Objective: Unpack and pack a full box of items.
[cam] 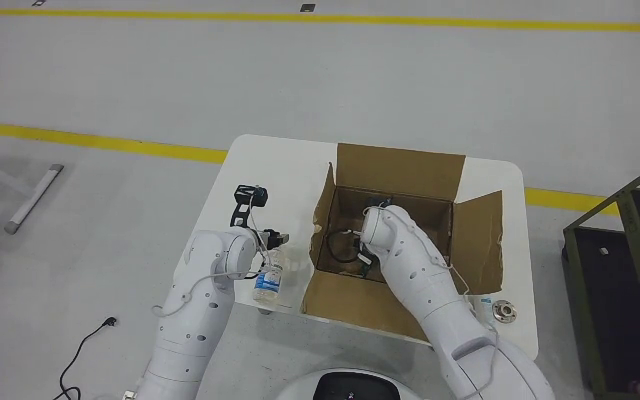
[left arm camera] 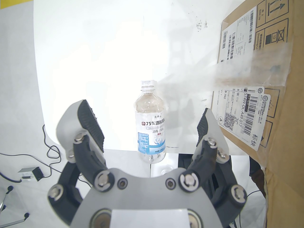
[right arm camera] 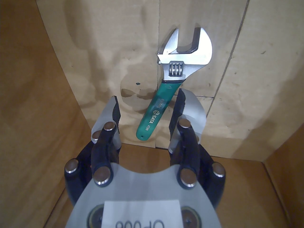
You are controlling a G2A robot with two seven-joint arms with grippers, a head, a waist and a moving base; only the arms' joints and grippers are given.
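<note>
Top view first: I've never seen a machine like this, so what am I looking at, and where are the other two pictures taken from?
This is a two-armed robot at a white table. The top view looks down from a camera above its arms. The other two come from cameras on its wrists, each looking past that arm's own hand. An open cardboard box stands on the table. The left hand is open, with a clear plastic bottle lying on its side between its fingers, beside the box. The right hand is inside the box, open, its fingers either side of the green handle of an adjustable wrench lying on the box floor. Nothing is gripped.
</note>
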